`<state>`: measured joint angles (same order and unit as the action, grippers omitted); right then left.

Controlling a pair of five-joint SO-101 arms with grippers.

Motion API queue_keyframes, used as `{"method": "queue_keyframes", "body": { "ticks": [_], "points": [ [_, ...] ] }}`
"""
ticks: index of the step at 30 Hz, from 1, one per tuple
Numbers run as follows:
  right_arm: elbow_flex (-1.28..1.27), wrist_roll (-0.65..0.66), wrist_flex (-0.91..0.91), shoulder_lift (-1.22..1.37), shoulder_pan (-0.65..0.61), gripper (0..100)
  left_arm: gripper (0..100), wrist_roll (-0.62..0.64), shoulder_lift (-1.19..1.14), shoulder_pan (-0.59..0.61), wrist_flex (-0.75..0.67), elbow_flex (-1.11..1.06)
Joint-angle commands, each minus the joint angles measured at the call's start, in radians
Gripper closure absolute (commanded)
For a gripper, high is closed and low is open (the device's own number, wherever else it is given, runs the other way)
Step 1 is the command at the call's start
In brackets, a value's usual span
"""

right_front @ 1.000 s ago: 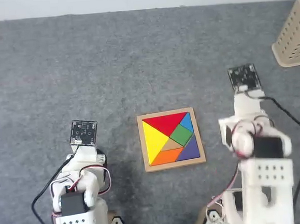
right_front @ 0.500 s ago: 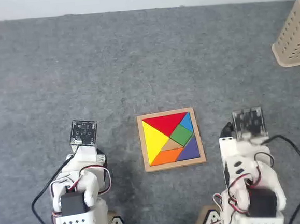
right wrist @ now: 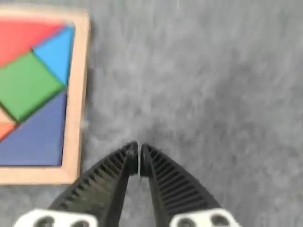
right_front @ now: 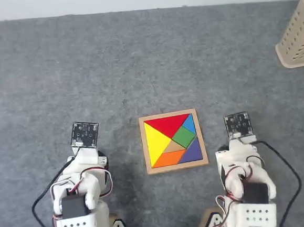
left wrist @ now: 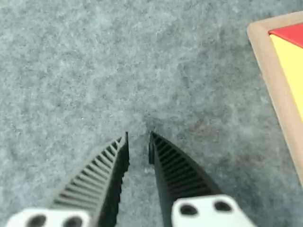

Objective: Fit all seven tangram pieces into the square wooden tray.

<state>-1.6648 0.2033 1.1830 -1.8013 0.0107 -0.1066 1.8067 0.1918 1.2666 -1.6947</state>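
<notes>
From above we see the square wooden tray (right_front: 170, 113) lying flat on the grey table (right_front: 137, 57), toward the near edge and between the two arms. All seven pieces sit inside it: red triangle (right_front: 167, 125), yellow triangle (right_front: 155, 139), green square (right_front: 184, 137), small blue triangle (right_front: 189, 124), purple piece (right_front: 194, 149), orange piece (right_front: 170, 157) and a small tan triangle (right_front: 171, 146) in the middle.

The left arm (right_front: 79, 187) and right arm (right_front: 243, 169) stand on either side of the tray, apart from it. A beige perforated basket (right_front: 297, 33) stands at the table's far right corner.

The wrist views add the claws. The left claw (left wrist: 138, 138) hangs over bare table with its tips a narrow slit apart, holding nothing; one tray corner with red and yellow lies off to its side. The right claw (right wrist: 138, 147) has its tips all but touching, empty, just beside the tray's rim near the purple, green and blue pieces.
</notes>
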Motion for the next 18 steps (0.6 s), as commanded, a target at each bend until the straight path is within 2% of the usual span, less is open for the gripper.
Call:
{"method": "queue_keyframes", "body": {
  "ticks": [1,4,18],
  "points": [
    [-0.018,-0.005,0.024,-0.008,0.012,99.2,93,0.008,0.021,-0.002,0.000,0.010],
    [-0.018,-0.006,0.133,-0.016,0.010,99.2,93,0.008,0.021,-0.002,0.000,0.010],
    [-0.018,-0.005,0.125,-0.012,0.008,99.2,93,0.008,0.021,-0.002,0.000,0.010]
  ]
}}
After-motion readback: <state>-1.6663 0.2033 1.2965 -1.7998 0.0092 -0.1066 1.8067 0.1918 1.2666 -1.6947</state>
